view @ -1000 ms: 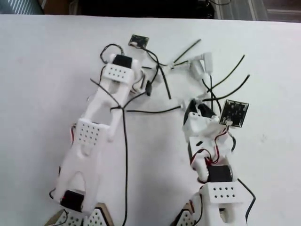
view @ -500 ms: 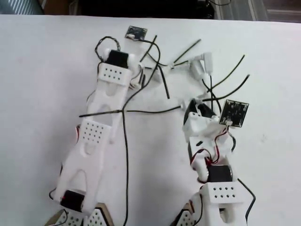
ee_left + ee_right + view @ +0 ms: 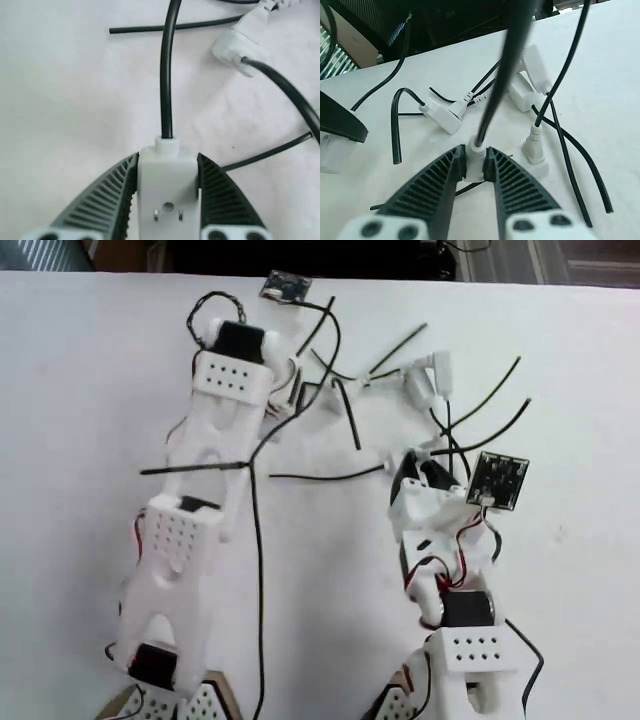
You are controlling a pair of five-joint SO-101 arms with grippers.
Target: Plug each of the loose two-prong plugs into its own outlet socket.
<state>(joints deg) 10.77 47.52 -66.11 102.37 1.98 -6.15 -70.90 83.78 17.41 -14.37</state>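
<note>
White plastic sat in both grips. The left fingers (image 3: 117, 192) were closed on a socket (image 3: 166, 185) with two slots on its face, its black cord (image 3: 167, 75) running away over the table (image 3: 60, 100). A plug (image 3: 234, 49) joined to a socket lay near, beyond it. The right fingers (image 3: 432, 187) were clamped on a plug (image 3: 475, 162) where its cord entered, just above the table. Other plugs (image 3: 445, 116) and sockets lay farther off, some touching one another.
</note>
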